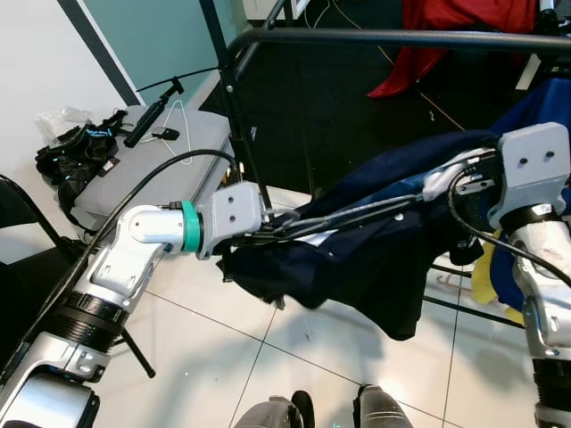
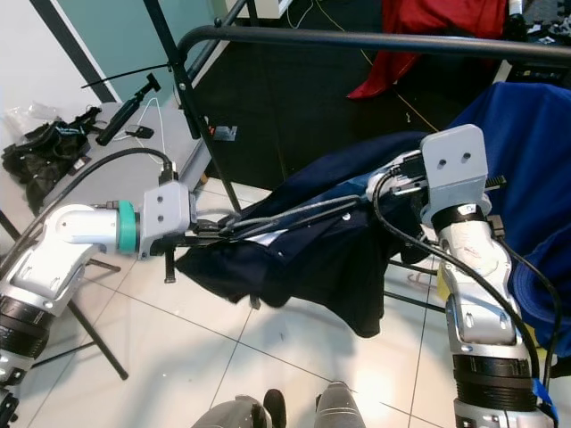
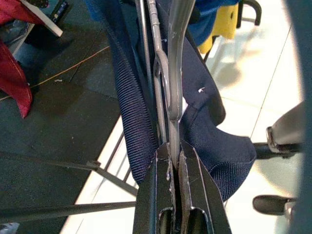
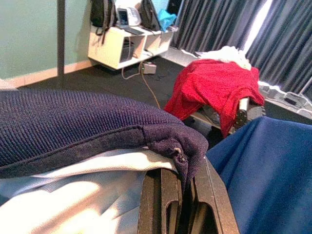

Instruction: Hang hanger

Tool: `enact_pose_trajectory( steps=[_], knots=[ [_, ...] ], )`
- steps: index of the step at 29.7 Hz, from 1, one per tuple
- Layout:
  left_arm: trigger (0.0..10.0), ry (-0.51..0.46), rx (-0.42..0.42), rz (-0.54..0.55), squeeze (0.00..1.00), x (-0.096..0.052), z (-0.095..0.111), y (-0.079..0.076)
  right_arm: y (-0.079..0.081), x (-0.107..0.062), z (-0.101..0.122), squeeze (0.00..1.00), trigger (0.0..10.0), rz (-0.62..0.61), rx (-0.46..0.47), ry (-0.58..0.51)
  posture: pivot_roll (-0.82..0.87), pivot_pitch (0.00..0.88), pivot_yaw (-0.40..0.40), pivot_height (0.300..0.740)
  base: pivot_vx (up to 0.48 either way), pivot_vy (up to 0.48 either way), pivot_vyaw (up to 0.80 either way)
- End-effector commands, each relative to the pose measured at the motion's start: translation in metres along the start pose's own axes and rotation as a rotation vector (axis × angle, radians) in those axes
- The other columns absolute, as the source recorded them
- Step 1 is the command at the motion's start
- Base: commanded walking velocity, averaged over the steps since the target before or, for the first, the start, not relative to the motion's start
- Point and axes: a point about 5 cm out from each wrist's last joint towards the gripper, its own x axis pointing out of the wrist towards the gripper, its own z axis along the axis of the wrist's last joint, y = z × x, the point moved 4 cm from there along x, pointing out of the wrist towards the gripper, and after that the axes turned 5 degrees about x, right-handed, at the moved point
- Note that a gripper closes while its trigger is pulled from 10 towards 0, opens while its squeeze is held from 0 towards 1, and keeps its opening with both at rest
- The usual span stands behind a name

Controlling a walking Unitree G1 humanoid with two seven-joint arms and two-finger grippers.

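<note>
While my left tool (image 3: 171, 168) pinches the hanger (image 3: 170, 73) and my right tool (image 4: 187, 195) clamps the navy garment (image 1: 357, 259), its long axis spans both, below the rail (image 1: 401, 37).

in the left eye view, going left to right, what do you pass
black bag → grey case → left gripper clamping the metal hanger → navy sweater → right gripper → yellow cloth
</note>
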Motion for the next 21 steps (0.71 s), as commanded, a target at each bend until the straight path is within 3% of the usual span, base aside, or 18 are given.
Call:
enact_pose_trajectory(
  steps=[1,2,3,4,5,7,9,10,12,16,18,21],
  knots=[
    [10.0,0.059,-0.026,-0.02,0.0,-0.003,-0.016,-0.01,-0.006,0.002,0.017,0.0,0.0,-0.014,-0.008,-0.065,-0.19,0.097,0.225,0.74,0.0,0.0,0.0],
    [10.0,0.048,-0.047,0.01,0.0,0.008,-0.014,-0.011,0.001,0.004,0.028,0.0,0.0,0.031,0.018,-0.1,-0.2,0.098,0.226,0.74,0.0,0.0,0.0],
    [10.0,0.048,-0.047,0.01,0.0,0.008,-0.014,-0.011,0.001,0.004,0.028,0.0,0.0,0.031,0.018,-0.1,-0.2,0.098,0.226,0.74,0.0,0.0,0.0],
    [10.0,0.007,-0.085,0.047,0.0,0.026,-0.005,-0.011,0.023,0.006,0.041,0.0,0.0,0.117,0.07,-0.141,-0.21,0.099,0.217,0.74,0.0,0.0,0.0],
    [10.0,0.007,-0.085,0.047,0.0,0.026,-0.005,-0.011,0.023,0.006,0.041,0.0,0.0,0.117,0.07,-0.141,-0.21,0.099,0.217,0.74,0.0,0.0,0.0],
    [10.0,-0.019,-0.085,0.079,0.0,0.057,0.01,-0.015,0.058,0.008,0.065,0.0,0.0,0.235,0.157,-0.212,-0.21,0.102,0.214,0.74,0.0,0.0,0.0],
    [10.0,-0.019,-0.085,0.079,0.0,0.057,0.01,-0.015,0.058,0.008,0.065,0.0,0.0,0.235,0.157,-0.212,-0.21,0.102,0.214,0.74,0.0,0.0,0.0],
    [10.0,-0.011,-0.096,0.097,0.0,0.068,0.013,-0.015,0.066,0.01,0.077,0.0,0.0,0.262,0.2,-0.246,-0.21,0.104,0.211,0.74,0.0,0.0,0.0],
    [10.0,0.007,-0.11,0.128,0.0,0.075,0.014,-0.014,0.066,0.012,0.087,0.0,0.0,0.269,0.239,-0.272,-0.21,0.104,0.207,0.74,0.0,0.0,0.0],
    [10.0,0.04,-0.136,0.185,0.0,0.081,0.012,-0.009,0.064,0.013,0.096,0.0,0.0,0.273,0.271,-0.294,-0.21,0.104,0.204,0.74,0.0,0.0,0.0],
    [10.0,0.062,-0.161,0.227,0.0,0.071,0.004,-0.001,0.05,0.012,0.083,0.0,0.0,0.244,0.218,-0.256,-0.21,0.111,0.2,0.74,0.0,0.0,0.0],
    [10.0,0.07,-0.164,0.238,0.0,0.067,0.0,0.002,0.044,0.012,0.078,0.0,0.0,0.231,0.198,-0.239,-0.21,0.111,0.2,0.74,0.0,0.0,0.0]
  ],
)
